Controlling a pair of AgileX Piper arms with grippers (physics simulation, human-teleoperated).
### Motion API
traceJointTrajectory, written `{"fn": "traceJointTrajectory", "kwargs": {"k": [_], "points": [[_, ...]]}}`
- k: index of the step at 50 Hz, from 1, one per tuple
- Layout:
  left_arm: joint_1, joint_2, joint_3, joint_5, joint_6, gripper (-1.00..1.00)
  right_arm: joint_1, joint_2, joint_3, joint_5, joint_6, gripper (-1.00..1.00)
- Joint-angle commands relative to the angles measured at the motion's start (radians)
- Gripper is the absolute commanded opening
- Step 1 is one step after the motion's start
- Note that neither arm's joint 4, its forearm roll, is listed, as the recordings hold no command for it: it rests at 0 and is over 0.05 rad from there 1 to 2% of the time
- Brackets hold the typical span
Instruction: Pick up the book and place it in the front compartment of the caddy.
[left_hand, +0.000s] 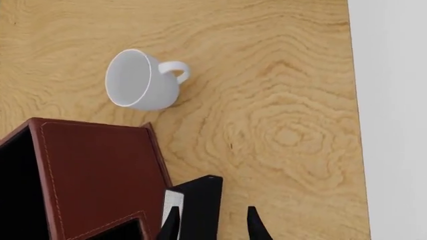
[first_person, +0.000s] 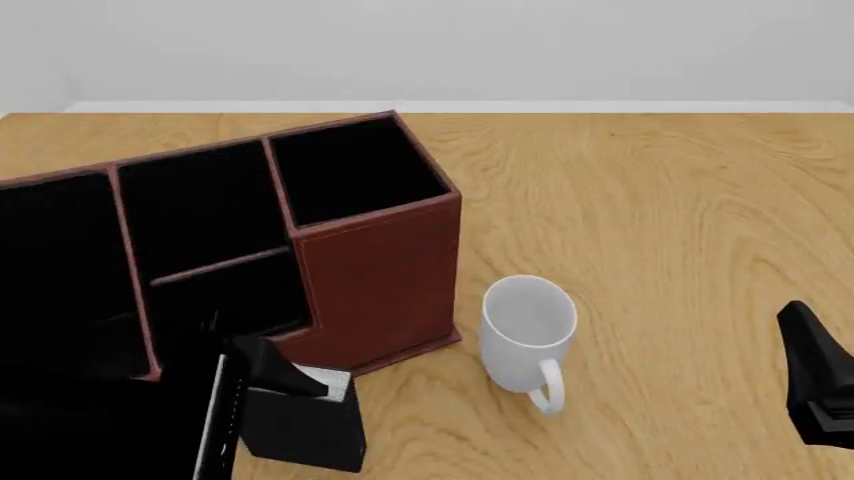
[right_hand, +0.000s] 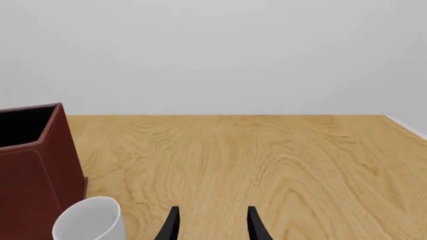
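The book (first_person: 310, 428) stands on the table against the near corner of the caddy (first_person: 380, 275), black with a pale page edge (left_hand: 173, 202). My left gripper (left_hand: 213, 227) is open just above it; one finger overlaps the page edge, the other stands clear of the cover (left_hand: 200, 200). In the front view the left gripper (first_person: 276, 383) hangs over the book's top. The front compartment (first_person: 200, 205) is a black cell behind a low reddish bar (first_person: 220, 263). My right gripper (right_hand: 213, 225) is open and empty, and in the front view this gripper (first_person: 801, 325) is far right.
A white mug (first_person: 527, 330) stands upright just right of the caddy, handle toward the camera. It also shows in the left wrist view as the mug (left_hand: 141, 80) and the right wrist view as the mug (right_hand: 90, 220). The table's edge (left_hand: 352, 125) runs beyond the book.
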Motion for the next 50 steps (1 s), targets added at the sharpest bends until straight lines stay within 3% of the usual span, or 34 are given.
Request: {"fn": "traceJointTrajectory", "kwargs": {"k": [1, 23, 30, 32, 35, 50], "points": [[0.044, -0.014, 0.016, 0.013, 0.027, 1.0, 0.0, 0.0, 0.0, 0.0, 0.0, 1.0], [0.13, -0.046, 0.01, 0.048, 0.072, 1.0, 0.0, 0.0, 0.0, 0.0, 0.0, 1.0], [0.17, -0.062, -0.016, 0.071, 0.102, 1.0, 0.0, 0.0, 0.0, 0.0, 0.0, 1.0], [0.17, -0.057, -0.044, 0.087, 0.081, 1.0, 0.0, 0.0, 0.0, 0.0, 0.0, 1.0], [0.202, -0.061, -0.028, 0.084, 0.115, 1.0, 0.0, 0.0, 0.0, 0.0, 0.0, 1.0], [0.241, -0.048, -0.011, 0.053, 0.117, 1.0, 0.0, 0.0, 0.0, 0.0, 0.0, 1.0]]}}
